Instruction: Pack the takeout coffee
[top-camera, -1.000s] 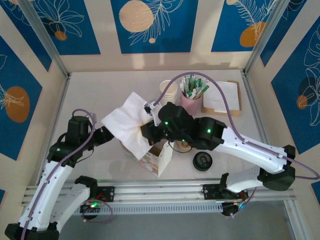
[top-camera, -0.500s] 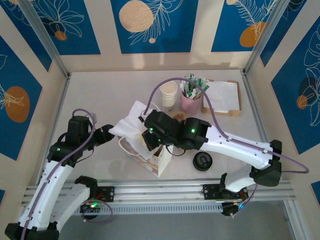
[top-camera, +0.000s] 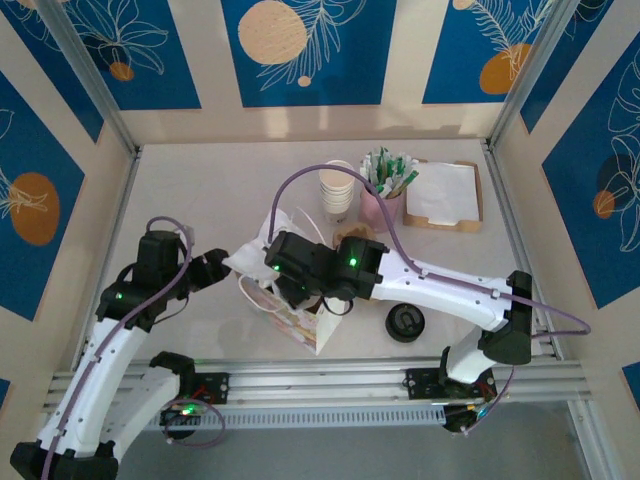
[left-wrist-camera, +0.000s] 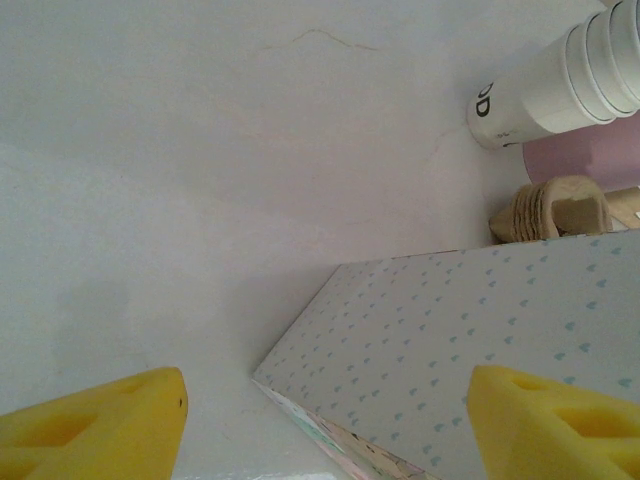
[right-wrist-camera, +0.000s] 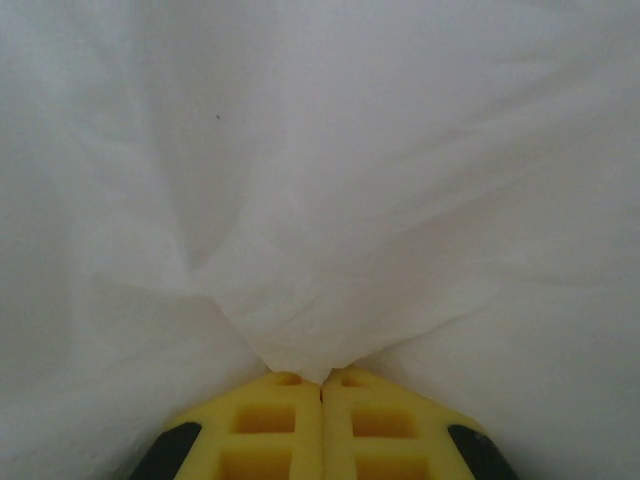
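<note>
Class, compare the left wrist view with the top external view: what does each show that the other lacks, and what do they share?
Left wrist: the left tool with yellow fingers apart, and blue hearts printed on the gift bag. Top external: the loose black lid, the napkin tray, white tissue paper at the bag, and the right arm reaching over it. Shared: the bag, the stacked cream cups and the pink holder.
</note>
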